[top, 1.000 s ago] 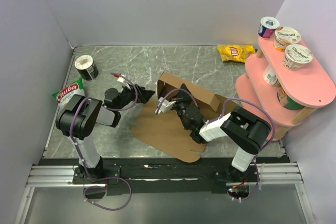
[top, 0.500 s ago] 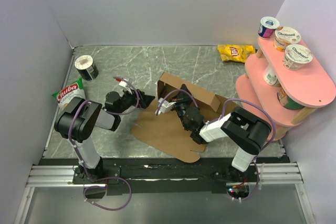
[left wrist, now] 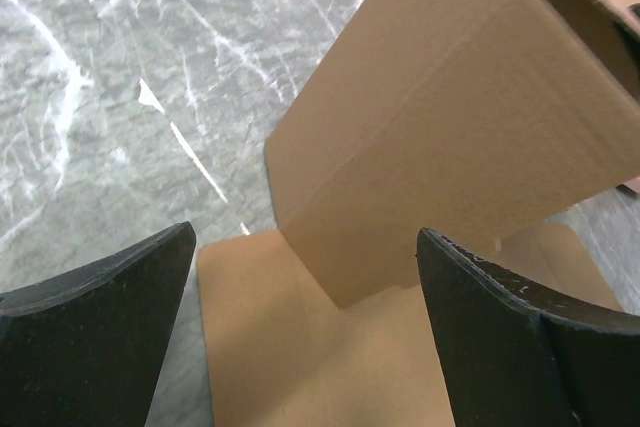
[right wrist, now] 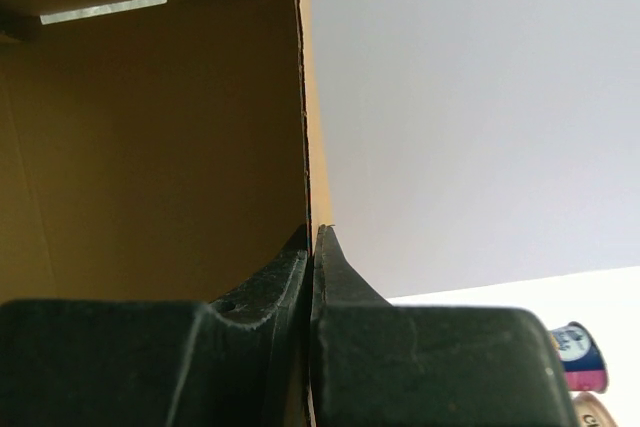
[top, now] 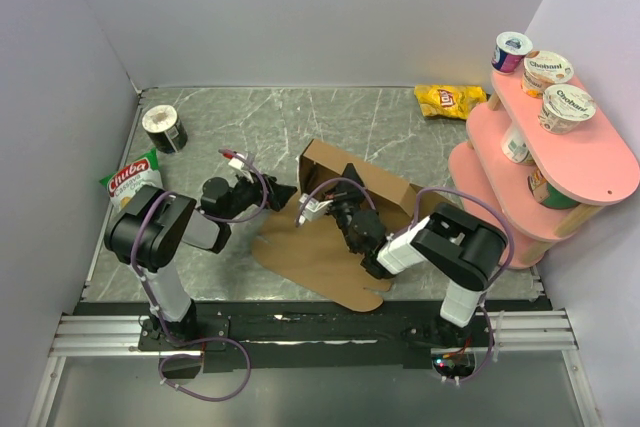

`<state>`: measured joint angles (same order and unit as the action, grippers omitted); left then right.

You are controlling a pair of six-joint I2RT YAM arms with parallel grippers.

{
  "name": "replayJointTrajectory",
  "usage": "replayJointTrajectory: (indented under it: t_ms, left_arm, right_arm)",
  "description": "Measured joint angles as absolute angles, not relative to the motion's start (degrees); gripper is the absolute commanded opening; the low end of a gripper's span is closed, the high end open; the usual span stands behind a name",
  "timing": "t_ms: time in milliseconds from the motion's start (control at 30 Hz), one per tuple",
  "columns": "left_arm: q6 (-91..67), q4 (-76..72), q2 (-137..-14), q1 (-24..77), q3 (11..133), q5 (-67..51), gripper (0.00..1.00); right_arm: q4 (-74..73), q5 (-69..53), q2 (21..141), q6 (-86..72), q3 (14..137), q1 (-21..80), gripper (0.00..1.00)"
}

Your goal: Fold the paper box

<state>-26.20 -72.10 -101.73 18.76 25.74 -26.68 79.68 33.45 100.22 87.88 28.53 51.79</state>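
The paper box (top: 315,257) is brown cardboard, a flat sheet on the table with a raised wall and end flap along its far side. My right gripper (top: 350,175) reaches up from the sheet and is shut on that wall. In the right wrist view the jaws (right wrist: 312,232) pinch the thin edge of the box wall (right wrist: 150,147). My left gripper (top: 283,190) hovers open just left of the box's end. In the left wrist view its fingers (left wrist: 100,317) stand wide apart, with the upright flap (left wrist: 450,127) ahead of them and nothing between them.
A white-lidded black jar (top: 163,129) and a Chuba snack bag (top: 130,179) lie at the left. A yellow chips bag (top: 449,99) lies at the back. A pink tiered shelf (top: 590,172) with yogurt cups (top: 568,107) stands on the right.
My left gripper has edged slightly nearer and lower beside the box's left end. The right gripper keeps its grip on the wall, staying in place.
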Motion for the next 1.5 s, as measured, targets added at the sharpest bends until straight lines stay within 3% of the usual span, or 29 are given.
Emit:
replayJointTrajectory:
  t_ms: [467, 567, 1133, 1500]
  left_arm:
    - [-19.59, -73.08, -102.89, 23.55, 28.36, -25.43, 1.0]
    - [-18.9, -73.14, -103.5, 24.95, 29.63, -24.05, 0.96]
    - [-21.32, -72.27, -107.7, 27.83, 38.44, -21.21, 0.99]
    - [-26.33, -76.93, -113.1, 28.95, 41.78, -22.55, 0.68]
  right_arm:
    - [79.42, 35.07, 99.55, 86.56, 28.56, 52.31, 0.03]
    - [78.3, 35.18, 98.78, 85.41, 28.58, 52.31, 0.03]
    - [70.63, 37.98, 93.58, 79.24, 28.6, 52.36, 0.04]
    - [71.26, 40.01, 94.21, 77.76, 28.6, 52.29, 0.04]
